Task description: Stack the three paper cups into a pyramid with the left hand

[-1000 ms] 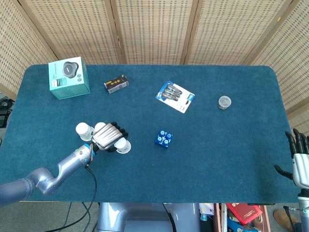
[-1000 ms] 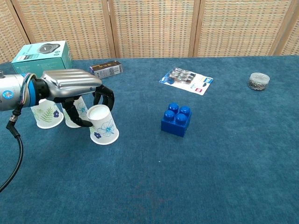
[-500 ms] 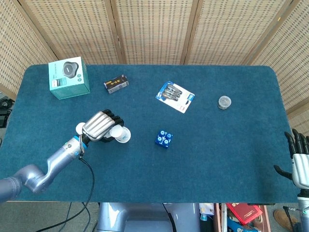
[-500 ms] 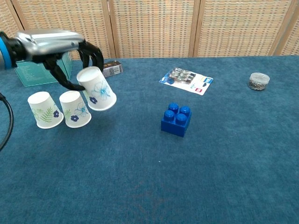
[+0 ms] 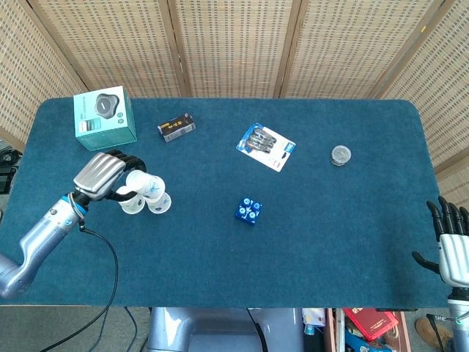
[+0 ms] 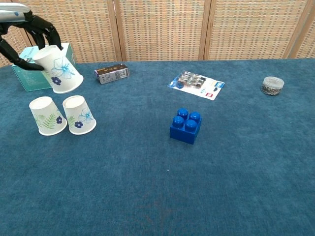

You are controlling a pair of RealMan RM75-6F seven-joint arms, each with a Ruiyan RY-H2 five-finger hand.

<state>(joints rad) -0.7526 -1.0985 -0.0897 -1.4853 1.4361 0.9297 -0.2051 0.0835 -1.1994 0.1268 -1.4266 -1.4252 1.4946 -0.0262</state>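
Observation:
Two flower-printed paper cups stand upside down side by side on the blue cloth: one [image 6: 47, 115] on the left, the other [image 6: 79, 114] touching its right side. My left hand [image 6: 27, 35] grips the third cup [image 6: 59, 69] and holds it tilted in the air above them. In the head view that hand [image 5: 102, 174] carries the held cup [image 5: 143, 184] over the standing pair [image 5: 150, 204]. My right hand [image 5: 452, 244] hangs open at the table's right edge, holding nothing.
A teal box [image 6: 35, 71] stands at the back left behind the raised cup, a small dark box [image 6: 111, 73] to its right. A blue brick [image 6: 185, 126] sits mid-table, a battery pack [image 6: 198, 82] behind it, and a small round container [image 6: 272, 85] far right.
My left hand has lifted the third cup off the cloth and carried it up and to the left, over the two standing cups. The right hand has barely moved.

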